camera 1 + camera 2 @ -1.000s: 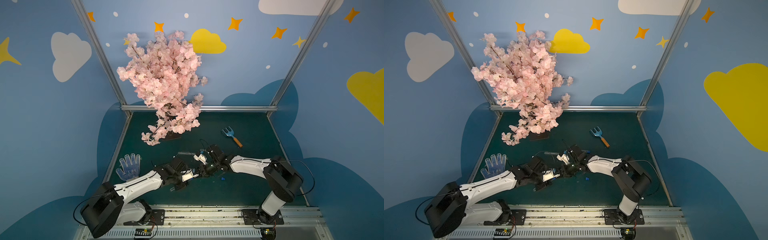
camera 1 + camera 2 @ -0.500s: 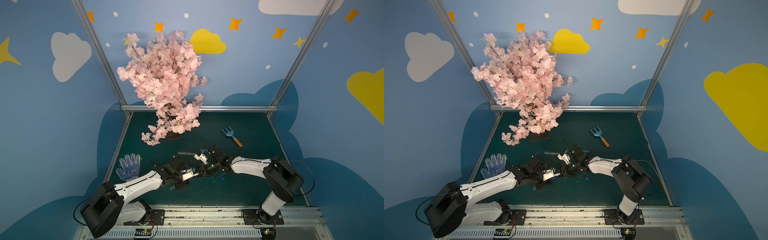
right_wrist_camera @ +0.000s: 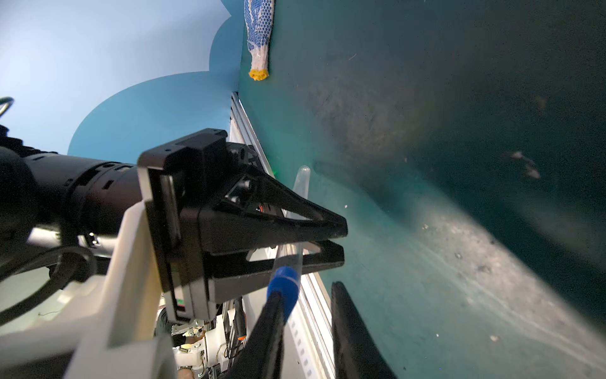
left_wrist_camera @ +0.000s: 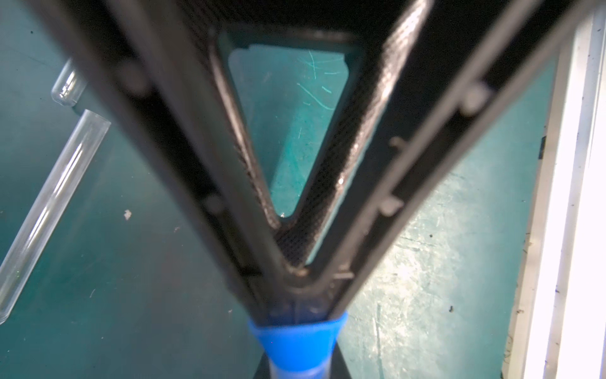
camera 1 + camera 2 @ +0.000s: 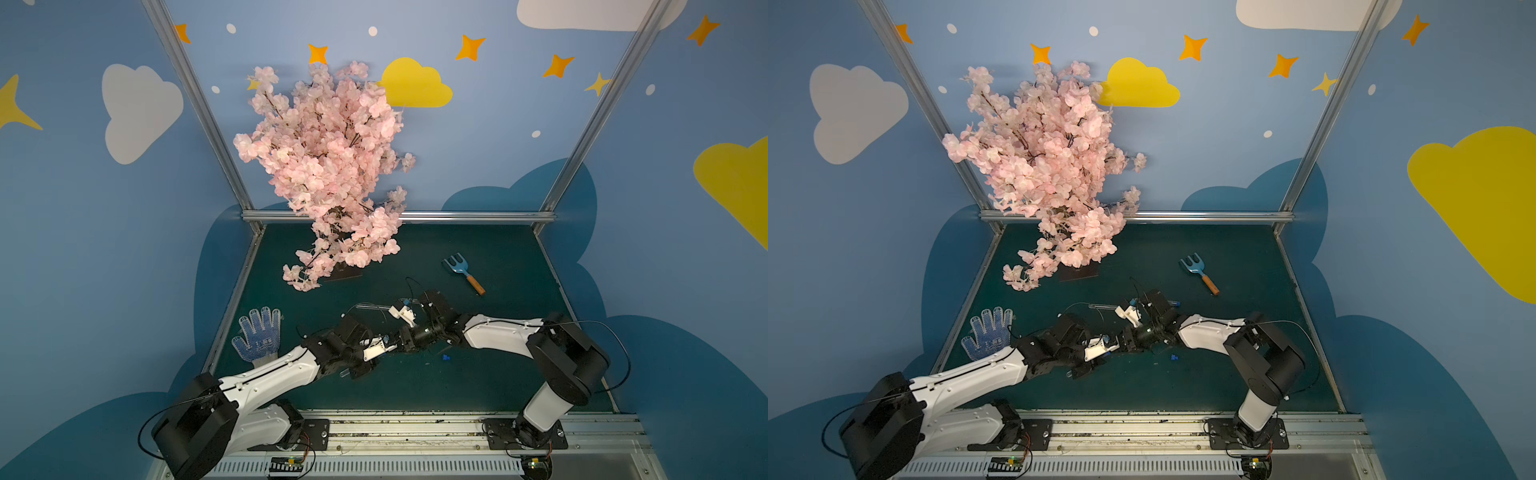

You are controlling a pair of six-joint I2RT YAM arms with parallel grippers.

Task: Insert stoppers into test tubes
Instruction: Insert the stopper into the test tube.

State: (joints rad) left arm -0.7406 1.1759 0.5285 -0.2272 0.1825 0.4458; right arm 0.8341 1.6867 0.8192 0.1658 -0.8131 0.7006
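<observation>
My left gripper [image 4: 298, 295] is shut on a clear test tube [image 3: 300, 187], held just above the mat. A blue stopper [image 3: 285, 282] sits in the tube's mouth, and the left wrist view shows it just past the fingertips [image 4: 296, 341]. My right gripper [image 3: 308, 292] faces it with jaws apart: one finger touches the stopper, the other stands clear. In both top views the two grippers meet at mid-table [image 5: 395, 343] [image 5: 1119, 345]. An open, empty test tube [image 4: 49, 210] lies on the mat. A loose stopper [image 5: 446, 357] lies near the right arm.
A pink blossom tree [image 5: 328, 166] stands at the back left. A blue toy rake [image 5: 463, 270] lies at the back right. A dotted glove [image 5: 257, 336] lies by the left wall. The metal front rail [image 5: 415, 419] runs along the table's near edge.
The right gripper's jaws have parted a little around the stopper. Both arms stay almost where they were.
</observation>
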